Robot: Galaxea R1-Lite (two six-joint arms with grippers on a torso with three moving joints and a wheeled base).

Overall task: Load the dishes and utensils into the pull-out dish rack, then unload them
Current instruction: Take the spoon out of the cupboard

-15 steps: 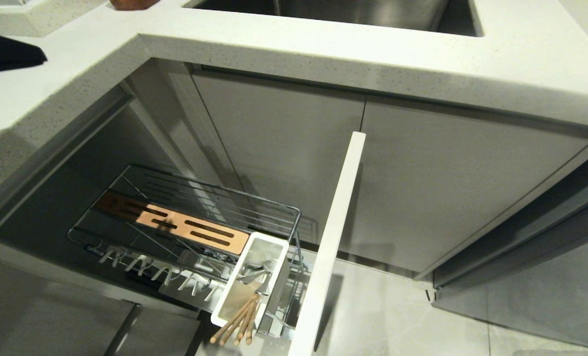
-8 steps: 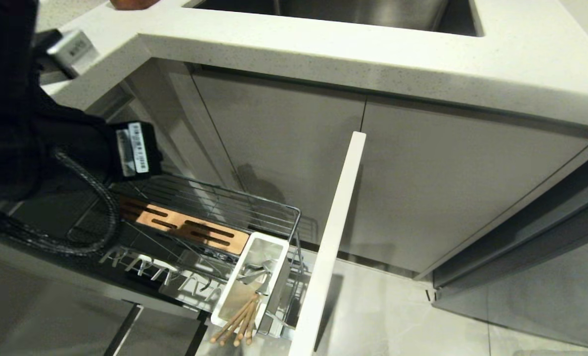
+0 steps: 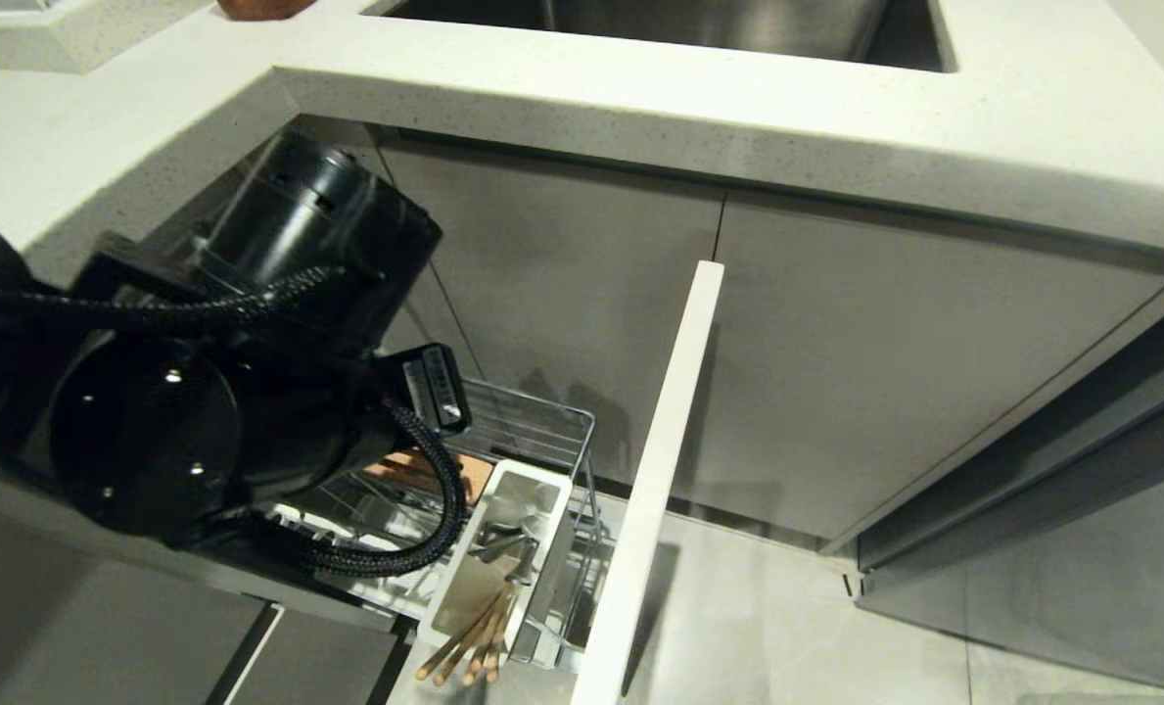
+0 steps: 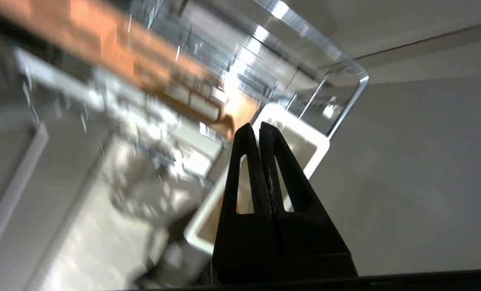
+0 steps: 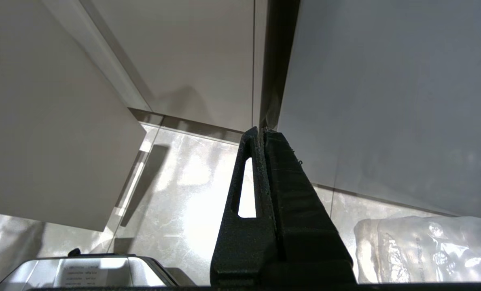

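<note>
light: bright, even | left wrist view: motion-blurred | floor (image 5: 191,190): glare

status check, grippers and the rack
Left gripper shut, empty, above caddy. Right gripper shut, parked. Chopsticks and spoon in caddy. Nothing blocking.

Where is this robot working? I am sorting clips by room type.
Most likely a home kitchen: a steel sink set in a speckled white countertop, pale grey cabinet doors beneath, and a chrome wire pull-out dish rack holding light-wood chopsticks.
</note>
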